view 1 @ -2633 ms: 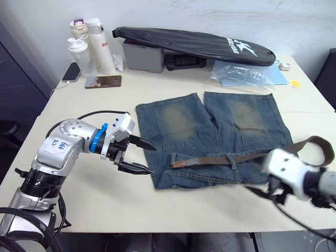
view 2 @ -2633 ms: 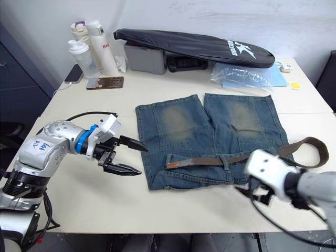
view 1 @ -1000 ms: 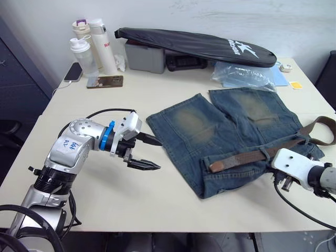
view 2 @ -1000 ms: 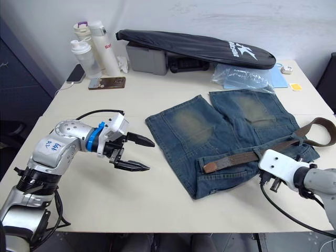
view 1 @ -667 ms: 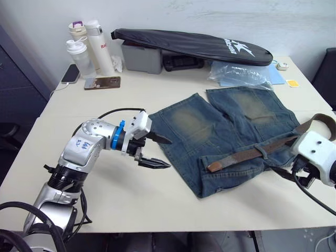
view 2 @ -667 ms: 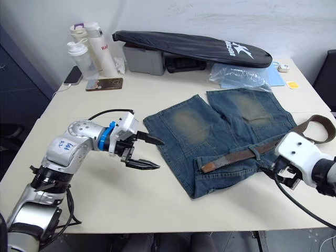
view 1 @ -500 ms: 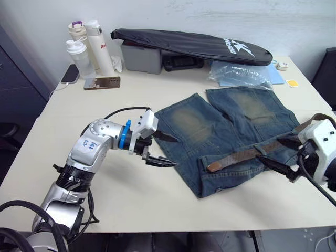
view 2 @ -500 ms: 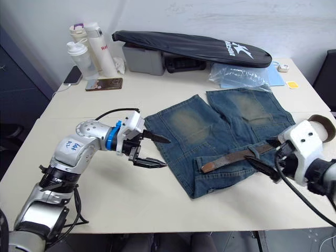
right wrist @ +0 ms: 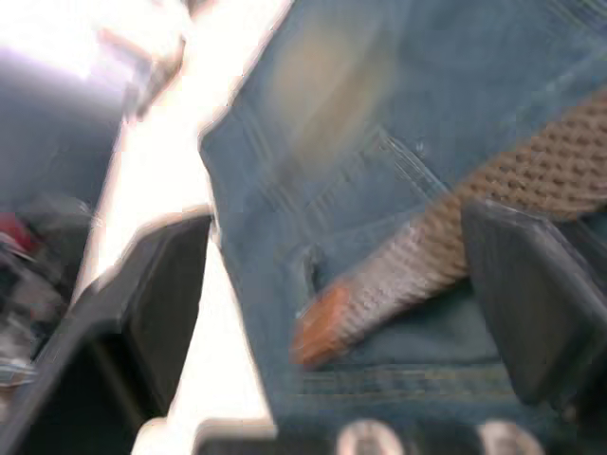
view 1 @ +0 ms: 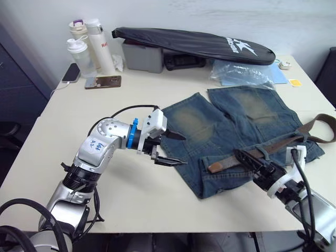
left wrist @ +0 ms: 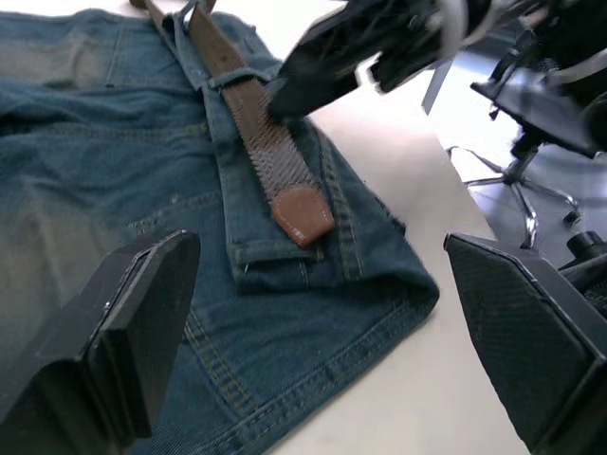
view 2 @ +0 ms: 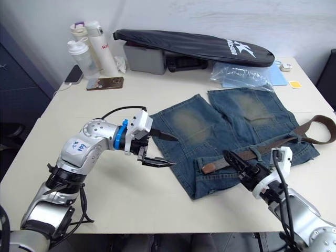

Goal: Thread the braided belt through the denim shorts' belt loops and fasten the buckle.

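Observation:
The denim shorts (view 1: 231, 126) lie flat on the table, waistband toward me. The braided belt (view 1: 247, 155) runs along the waistband under a belt loop (left wrist: 237, 78). Its brown leather tip (left wrist: 302, 210) lies free near the middle, and its far end curls off the shorts at the right (view 1: 323, 123). I cannot make out the buckle. My left gripper (view 1: 184, 150) is open at the shorts' left edge, holding nothing. My right gripper (view 1: 244, 157) is open just over the belt, to the right of the tip, with the strap (right wrist: 531, 180) between its fingers.
At the back lie a long black zipped bag (view 1: 194, 43), a grey box (view 1: 142, 55), bottles (view 1: 89, 47), a phone (view 1: 103, 82) and a plastic bag (view 1: 244, 73). The table's front edge (view 1: 157, 227) is close below both grippers.
The shorts slid right and turned about two seconds ago. My left gripper moved right to the shorts' edge. My right arm swung in from the right, bringing its open gripper over the belt.

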